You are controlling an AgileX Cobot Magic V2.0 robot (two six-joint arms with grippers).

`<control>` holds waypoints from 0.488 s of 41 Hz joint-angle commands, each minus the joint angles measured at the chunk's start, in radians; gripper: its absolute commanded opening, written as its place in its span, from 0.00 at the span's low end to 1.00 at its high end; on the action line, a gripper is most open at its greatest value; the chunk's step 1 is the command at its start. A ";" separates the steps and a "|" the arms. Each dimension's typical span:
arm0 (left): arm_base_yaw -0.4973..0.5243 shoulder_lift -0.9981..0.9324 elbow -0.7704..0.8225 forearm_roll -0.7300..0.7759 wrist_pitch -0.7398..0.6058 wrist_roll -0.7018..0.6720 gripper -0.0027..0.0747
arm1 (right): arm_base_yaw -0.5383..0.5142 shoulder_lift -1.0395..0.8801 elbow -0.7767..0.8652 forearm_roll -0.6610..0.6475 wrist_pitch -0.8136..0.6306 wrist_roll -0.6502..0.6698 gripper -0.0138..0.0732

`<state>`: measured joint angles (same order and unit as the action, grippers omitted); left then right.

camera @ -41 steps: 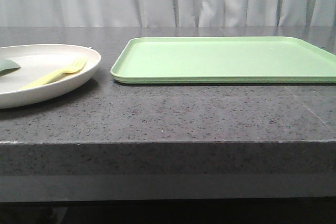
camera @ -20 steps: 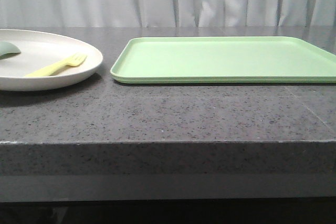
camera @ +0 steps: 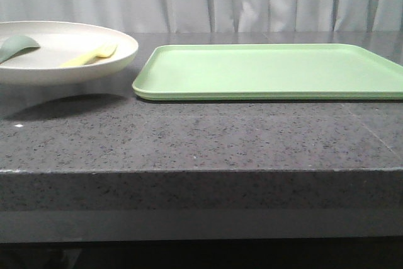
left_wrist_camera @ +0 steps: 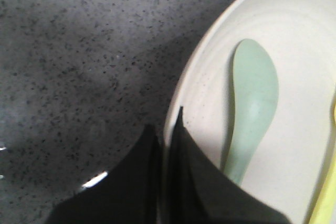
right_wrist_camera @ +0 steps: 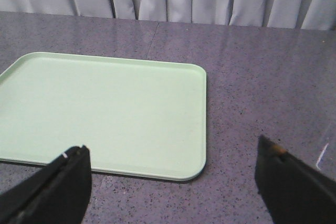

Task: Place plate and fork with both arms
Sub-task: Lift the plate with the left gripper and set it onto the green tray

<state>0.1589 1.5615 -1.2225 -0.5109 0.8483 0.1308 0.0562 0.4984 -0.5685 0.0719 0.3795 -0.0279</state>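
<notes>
The cream-white plate (camera: 94, 61) hangs above the counter at the far left of the front view, with its shadow under it. The pale-yellow fork (camera: 91, 56) lies in it beside a sage-green utensil (camera: 16, 46). In the left wrist view my left gripper (left_wrist_camera: 167, 129) is shut on the plate's rim (left_wrist_camera: 181, 103), one finger inside and one outside. The green utensil (left_wrist_camera: 253, 108) and a sliver of the fork (left_wrist_camera: 328, 198) show there too. My right gripper (right_wrist_camera: 173, 153) is open and empty, above the counter near the tray's corner. Neither gripper shows in the front view.
A flat rectangular light-green tray (camera: 271, 70) lies on the dark speckled counter to the right of the plate; it also shows in the right wrist view (right_wrist_camera: 105, 108). The counter's front edge (camera: 201, 171) runs across the front view. A grey curtain hangs behind.
The plate has risen off the counter and shifted slightly right, carrying the fork and green utensil. Its shadow now shows beneath it. The tray has not moved.
</notes>
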 commanded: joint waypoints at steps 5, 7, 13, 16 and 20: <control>-0.065 -0.036 -0.034 -0.104 -0.085 0.011 0.01 | -0.003 0.010 -0.030 -0.005 -0.081 -0.004 0.91; -0.081 -0.027 -0.042 -0.104 -0.088 0.007 0.01 | -0.003 0.010 -0.030 -0.005 -0.081 -0.004 0.91; -0.150 0.027 -0.102 -0.111 -0.079 -0.016 0.01 | -0.003 0.010 -0.030 -0.005 -0.081 -0.004 0.91; -0.187 0.054 -0.142 -0.111 -0.081 -0.032 0.01 | -0.003 0.010 -0.030 -0.005 -0.081 -0.004 0.91; -0.248 0.098 -0.208 -0.111 -0.082 -0.061 0.01 | -0.003 0.010 -0.030 -0.005 -0.081 -0.004 0.91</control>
<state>-0.0421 1.6734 -1.3528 -0.5590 0.8086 0.1107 0.0562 0.4984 -0.5685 0.0719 0.3795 -0.0279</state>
